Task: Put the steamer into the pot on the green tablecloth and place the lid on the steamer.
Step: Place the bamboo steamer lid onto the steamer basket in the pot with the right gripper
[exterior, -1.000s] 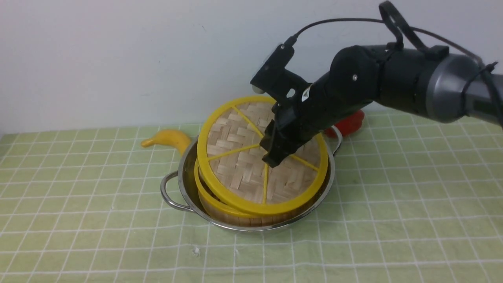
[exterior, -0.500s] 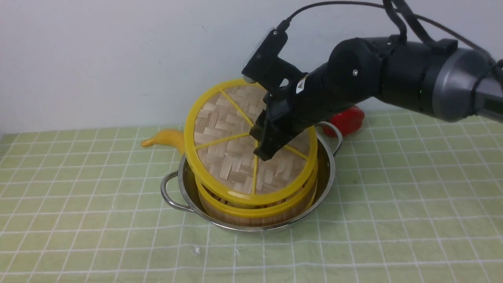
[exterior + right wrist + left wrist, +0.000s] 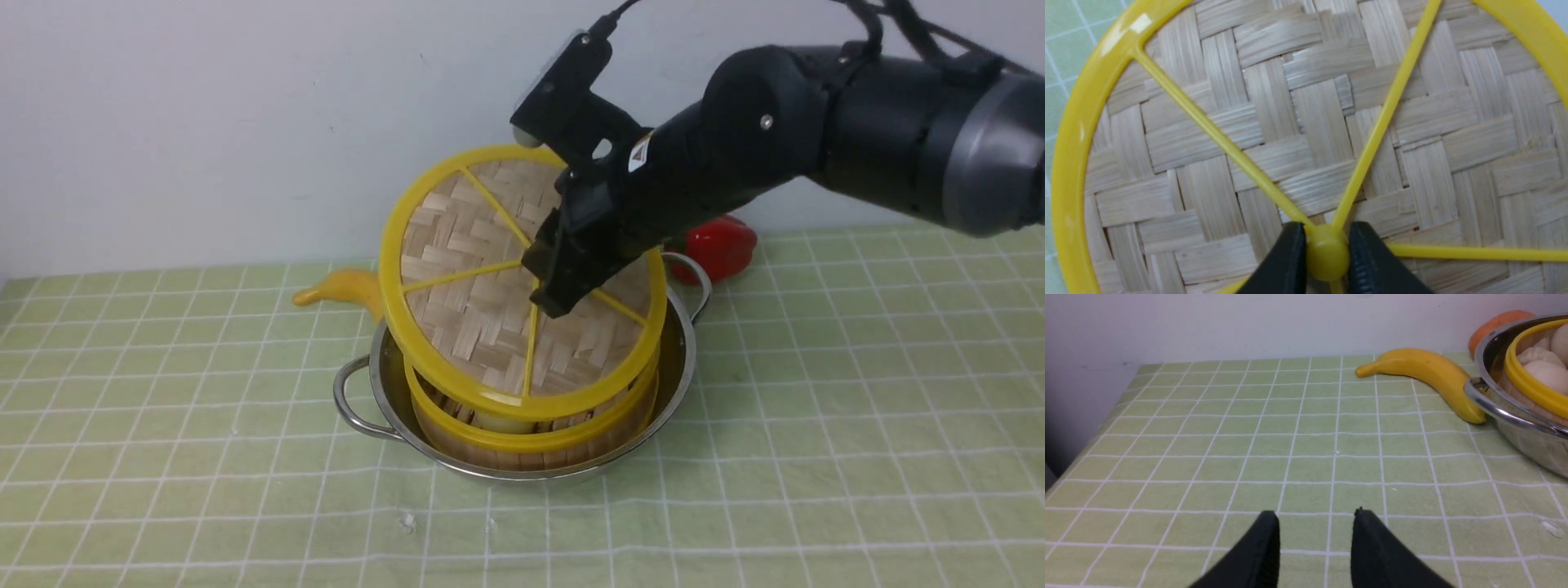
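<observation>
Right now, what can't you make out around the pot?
- Front view: the tilted lid and right arm hide most of the steamer's contents and the pot's far rim.
- Right wrist view: the lid fills the frame, hiding steamer and pot.
- Left wrist view: the frame edge cuts off the pot.

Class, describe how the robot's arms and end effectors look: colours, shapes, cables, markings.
The right arm is glossy black with rounded joints, then a grey cylindrical sleeve; black cables loop above, and a small red-and-white sticker marks the wrist. The right end effector and left end effector have black tapering fingers.
</observation>
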{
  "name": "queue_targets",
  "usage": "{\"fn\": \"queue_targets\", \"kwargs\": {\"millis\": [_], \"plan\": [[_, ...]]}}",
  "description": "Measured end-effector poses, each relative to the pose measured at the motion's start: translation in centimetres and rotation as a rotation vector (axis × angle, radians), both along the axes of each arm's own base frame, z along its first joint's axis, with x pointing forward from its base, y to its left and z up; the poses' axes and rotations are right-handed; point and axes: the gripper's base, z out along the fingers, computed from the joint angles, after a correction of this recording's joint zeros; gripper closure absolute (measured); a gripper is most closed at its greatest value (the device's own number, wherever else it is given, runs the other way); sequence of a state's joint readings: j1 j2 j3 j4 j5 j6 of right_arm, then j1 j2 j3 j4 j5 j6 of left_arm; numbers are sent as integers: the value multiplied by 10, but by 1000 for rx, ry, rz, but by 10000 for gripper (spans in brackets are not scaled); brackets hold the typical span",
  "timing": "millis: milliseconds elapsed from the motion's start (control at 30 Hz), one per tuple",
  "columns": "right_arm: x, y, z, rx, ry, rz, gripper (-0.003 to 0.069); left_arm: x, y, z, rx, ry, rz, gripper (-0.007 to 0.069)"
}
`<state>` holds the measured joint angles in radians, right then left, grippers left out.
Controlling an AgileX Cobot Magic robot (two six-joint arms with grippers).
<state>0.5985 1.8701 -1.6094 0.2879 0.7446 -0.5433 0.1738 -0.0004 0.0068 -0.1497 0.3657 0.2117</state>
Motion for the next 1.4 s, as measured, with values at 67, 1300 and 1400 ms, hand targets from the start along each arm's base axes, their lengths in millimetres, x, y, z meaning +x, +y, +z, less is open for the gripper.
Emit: {"fn": "queue_targets", "kwargs": {"millis": [67, 1300, 1400], "plan": [[0, -1, 0, -18, -3, 3, 514, 0, 0, 0, 0, 0, 0, 382], [30, 14, -64, -72, -47, 8, 515, 0, 0, 0, 0, 0, 0, 382], [31, 15, -62, -65, -73, 15, 515, 0, 0, 0, 0, 0, 0, 382]]}}
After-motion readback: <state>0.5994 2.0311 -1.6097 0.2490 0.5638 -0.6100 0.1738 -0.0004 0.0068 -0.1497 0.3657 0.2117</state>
